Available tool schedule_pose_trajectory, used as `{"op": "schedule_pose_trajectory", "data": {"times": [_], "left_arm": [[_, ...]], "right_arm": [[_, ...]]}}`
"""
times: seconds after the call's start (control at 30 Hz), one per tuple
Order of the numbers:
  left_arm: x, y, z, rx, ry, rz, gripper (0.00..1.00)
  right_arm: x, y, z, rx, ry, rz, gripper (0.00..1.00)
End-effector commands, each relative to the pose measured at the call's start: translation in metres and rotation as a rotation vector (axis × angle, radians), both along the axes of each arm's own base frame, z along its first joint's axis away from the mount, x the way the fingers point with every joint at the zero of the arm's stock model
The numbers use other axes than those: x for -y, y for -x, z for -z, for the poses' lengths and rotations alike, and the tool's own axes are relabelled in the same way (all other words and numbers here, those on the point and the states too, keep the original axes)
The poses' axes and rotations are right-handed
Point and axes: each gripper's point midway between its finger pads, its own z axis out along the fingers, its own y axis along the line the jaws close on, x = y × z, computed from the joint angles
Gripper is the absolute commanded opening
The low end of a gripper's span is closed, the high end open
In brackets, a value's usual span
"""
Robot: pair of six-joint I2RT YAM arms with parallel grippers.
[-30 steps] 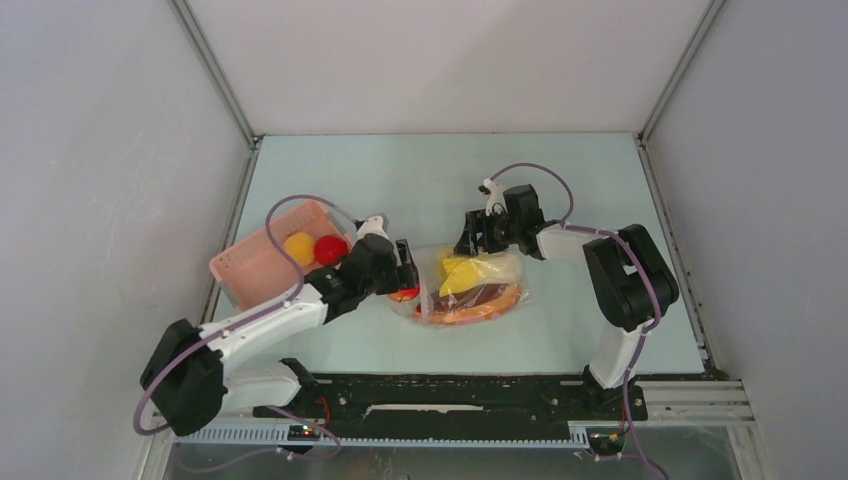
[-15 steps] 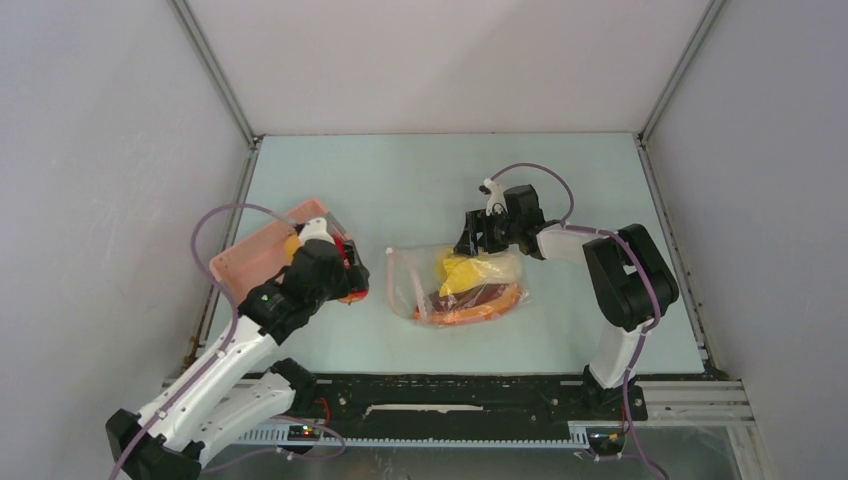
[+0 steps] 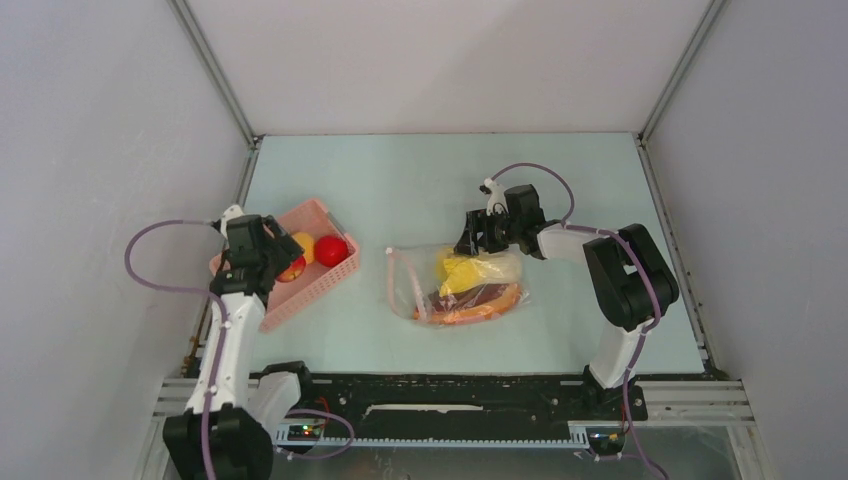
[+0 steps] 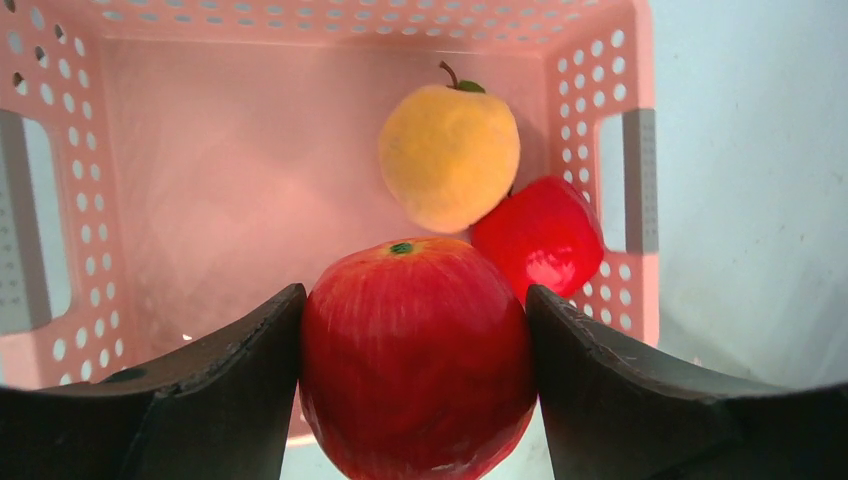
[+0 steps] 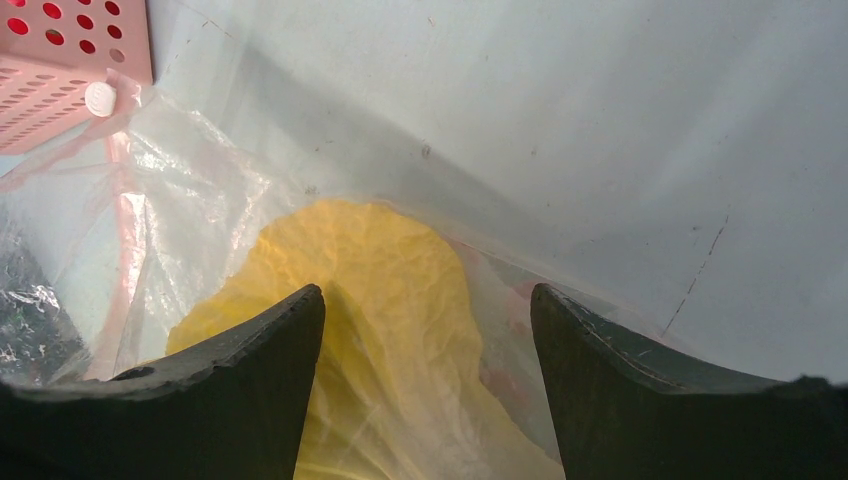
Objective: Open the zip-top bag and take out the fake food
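The clear zip-top bag (image 3: pixel 410 285) lies mid-table with its mouth open to the left. It holds a large yellow piece (image 3: pixel 468 268) and an orange stick (image 3: pixel 470 313). My left gripper (image 3: pixel 272 257) is shut on a red apple (image 4: pixel 415 360) and holds it just above the pink basket (image 3: pixel 325 285). An orange-yellow fruit (image 4: pixel 450 155) and a second red fruit (image 4: pixel 540 235) lie in the basket (image 4: pixel 590 60). My right gripper (image 3: pixel 470 240) is open at the bag's far edge. Its jaws straddle the bag (image 5: pixel 200 170) over the yellow piece (image 5: pixel 370 290).
The basket stands at the table's left edge, near the left wall. Its corner shows in the right wrist view (image 5: pixel 60 60), just left of the bag's pink zip strip (image 5: pixel 125 230). A dark red item (image 3: pixel 482 295) also lies in the bag.
My left arm has swung left, carrying the red apple from the bag's mouth to above the basket. The right arm and the bag have not moved.
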Motion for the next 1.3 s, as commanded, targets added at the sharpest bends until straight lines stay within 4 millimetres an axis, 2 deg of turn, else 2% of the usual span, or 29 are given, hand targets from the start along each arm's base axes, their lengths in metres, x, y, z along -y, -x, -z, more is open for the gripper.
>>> {"op": "schedule_pose_trajectory", "data": {"times": [0.0, 0.1, 0.2, 0.37, 0.5, 0.63, 0.73, 0.87, 1.0, 1.17, 1.27], "left_arm": [[0.003, -0.025, 0.008, 0.021, 0.115, 0.037, 0.71], [0.002, -0.030, 0.022, -0.033, 0.129, 0.038, 0.80], [0.011, -0.033, 0.031, -0.054, 0.179, 0.075, 0.87], [0.016, -0.029, 0.027, -0.041, 0.177, 0.116, 0.99], [0.017, -0.025, 0.017, -0.005, 0.155, 0.133, 1.00], [0.026, -0.021, 0.008, 0.027, 0.134, 0.184, 1.00], [0.041, -0.019, -0.004, 0.054, 0.091, 0.251, 1.00], [0.066, -0.014, -0.017, 0.096, 0.088, 0.331, 1.00], [0.107, -0.003, -0.024, 0.141, 0.132, 0.445, 0.99], [0.150, 0.018, -0.019, 0.207, 0.221, 0.541, 0.96], [0.167, 0.031, -0.013, 0.225, 0.278, 0.585, 0.95]], "right_arm": [[0.002, 0.001, 0.007, -0.030, 0.009, -0.001, 0.78], [0.002, 0.001, 0.006, -0.030, 0.009, -0.001, 0.78], [0.002, 0.001, 0.005, -0.027, 0.010, -0.004, 0.78], [-0.002, 0.003, 0.000, 0.003, 0.018, -0.017, 0.78], [-0.003, 0.003, -0.020, 0.063, 0.035, -0.010, 0.79], [0.001, 0.000, -0.048, 0.149, 0.079, 0.038, 0.80], [0.004, 0.002, -0.070, 0.209, 0.110, 0.073, 0.82], [0.005, 0.019, -0.090, 0.252, 0.175, 0.098, 0.83], [0.005, 0.041, -0.113, 0.303, 0.218, 0.114, 0.84], [-0.016, 0.082, -0.139, 0.368, 0.223, 0.086, 0.84], [-0.030, 0.105, -0.144, 0.384, 0.228, 0.077, 0.84]]}}
